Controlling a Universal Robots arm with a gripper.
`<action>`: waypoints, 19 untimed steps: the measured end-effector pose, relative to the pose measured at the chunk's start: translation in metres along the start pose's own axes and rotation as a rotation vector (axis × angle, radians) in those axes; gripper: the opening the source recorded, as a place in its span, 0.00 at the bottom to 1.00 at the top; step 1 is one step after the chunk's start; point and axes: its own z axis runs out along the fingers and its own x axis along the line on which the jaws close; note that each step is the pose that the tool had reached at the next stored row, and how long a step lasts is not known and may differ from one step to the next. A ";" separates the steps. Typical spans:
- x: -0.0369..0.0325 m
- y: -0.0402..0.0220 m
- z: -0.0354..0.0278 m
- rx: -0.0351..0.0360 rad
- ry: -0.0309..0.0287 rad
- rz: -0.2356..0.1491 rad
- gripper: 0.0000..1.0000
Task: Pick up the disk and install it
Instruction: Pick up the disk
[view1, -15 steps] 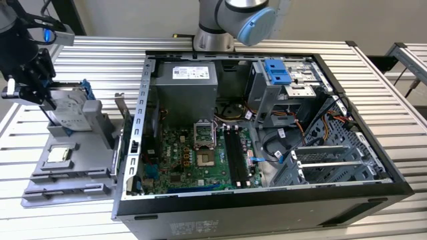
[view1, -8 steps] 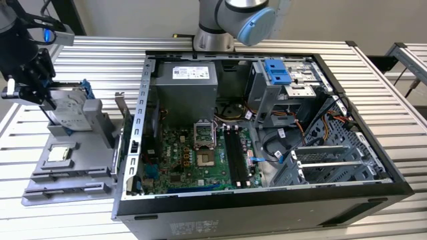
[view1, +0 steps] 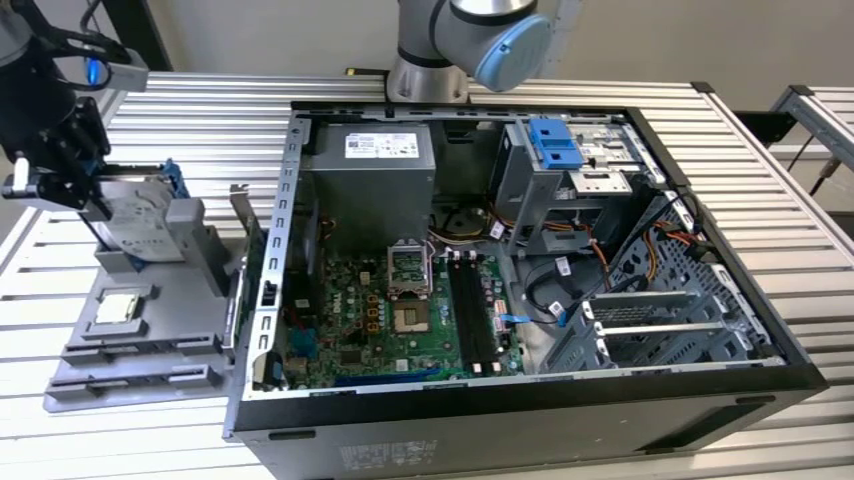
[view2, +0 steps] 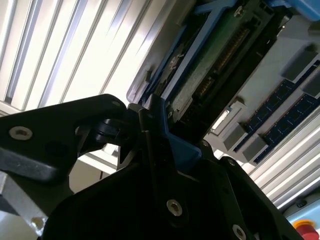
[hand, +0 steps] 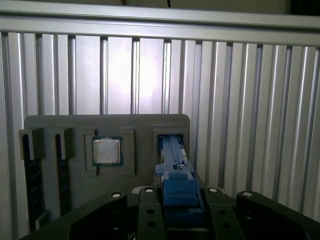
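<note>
Gripper (view1: 96, 205) is at the exterior view's left, over the grey tray (view1: 187, 235). Jaws are closed on the disk (view1: 140, 215); the grip is on its blue carrier (hand: 175, 182), whose edge sits btwn the black fingers (hand: 149, 215) in both wrist views. Disk is upright, label side facing the exterior camera, lower end down at a slot in the tray. Can't tell if it touches the slot or hangs just clear. In the second wrist view the disk shows a green circuit-board face, w/ the blue edge running down into the gripper.

Tray also holds a small square chip (hand: 107, 151) in its own recess, just beside the disk's slot, and two dark sticks (hand: 34, 185) in slots on the chip's other side.

Open case (view1: 534, 430) stands just beside the tray, at the exterior view's right. Inside are the board (view1: 374, 300) and, near the far wall, a drive cage w/ a blue bracket (view1: 551, 145). Disk is outside the case, well apart from that cage — not installed. Everything rests on a slatted metal table (view1: 187, 110).
</note>
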 end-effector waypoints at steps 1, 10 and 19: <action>-0.0003 0.0000 -0.0004 0.0000 0.0014 0.000 0.00; -0.0011 0.0000 -0.0015 0.0011 -0.0258 0.000 0.00; -0.0010 0.0000 -0.0015 0.0022 0.0180 0.000 0.00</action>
